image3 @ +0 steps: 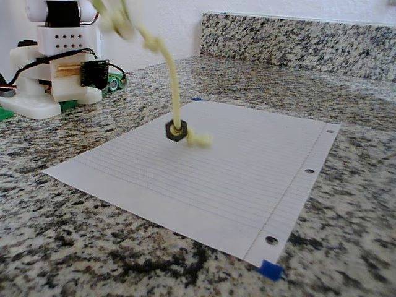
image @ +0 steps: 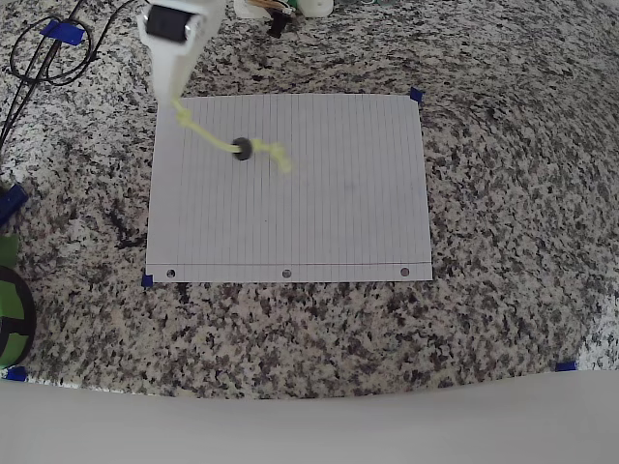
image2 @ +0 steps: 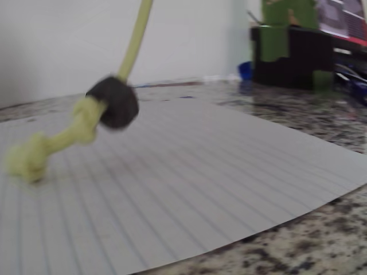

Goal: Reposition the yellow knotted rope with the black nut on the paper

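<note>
The yellow knotted rope [image: 208, 133] hangs slanting from my gripper [image: 175, 95], which is shut on its upper end above the far left corner of the paper [image: 319, 213]. The black nut [image: 242, 148] is threaded on the rope just above the lower knot. In the fixed view the rope [image3: 174, 80] drops steeply to the nut [image3: 176, 131], and the frayed lower end [image3: 199, 141] reaches the sheet [image3: 247, 179]; the gripper [image3: 116, 13] is blurred at the top. The wrist view shows the nut [image2: 114, 102] and the lower knot [image2: 26, 160] over the lined paper [image2: 200, 189].
The white robot base [image3: 52, 68] stands behind the paper's far left. Black cables [image: 44, 53] loop at the counter's top left, and a green object [image: 12, 304] sits at the left edge. A granite backsplash [image3: 297, 37] runs along the back.
</note>
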Robot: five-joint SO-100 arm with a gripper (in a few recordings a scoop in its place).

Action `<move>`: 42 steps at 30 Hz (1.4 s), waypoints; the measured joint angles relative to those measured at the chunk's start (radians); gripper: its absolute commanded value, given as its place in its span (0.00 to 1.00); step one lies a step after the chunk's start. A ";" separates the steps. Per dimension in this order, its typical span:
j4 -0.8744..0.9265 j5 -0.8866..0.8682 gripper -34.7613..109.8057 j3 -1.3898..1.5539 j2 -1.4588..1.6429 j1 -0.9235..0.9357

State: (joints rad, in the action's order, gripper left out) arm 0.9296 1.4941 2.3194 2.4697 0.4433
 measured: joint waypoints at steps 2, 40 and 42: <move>-0.017 0.000 0.24 0.000 0.044 0.051; 0.063 -1.198 0.24 0.416 0.538 -0.360; 0.063 -1.270 0.24 0.440 0.557 -0.396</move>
State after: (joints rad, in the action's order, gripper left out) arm 0.9925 0.2240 2.7596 3.0265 0.0476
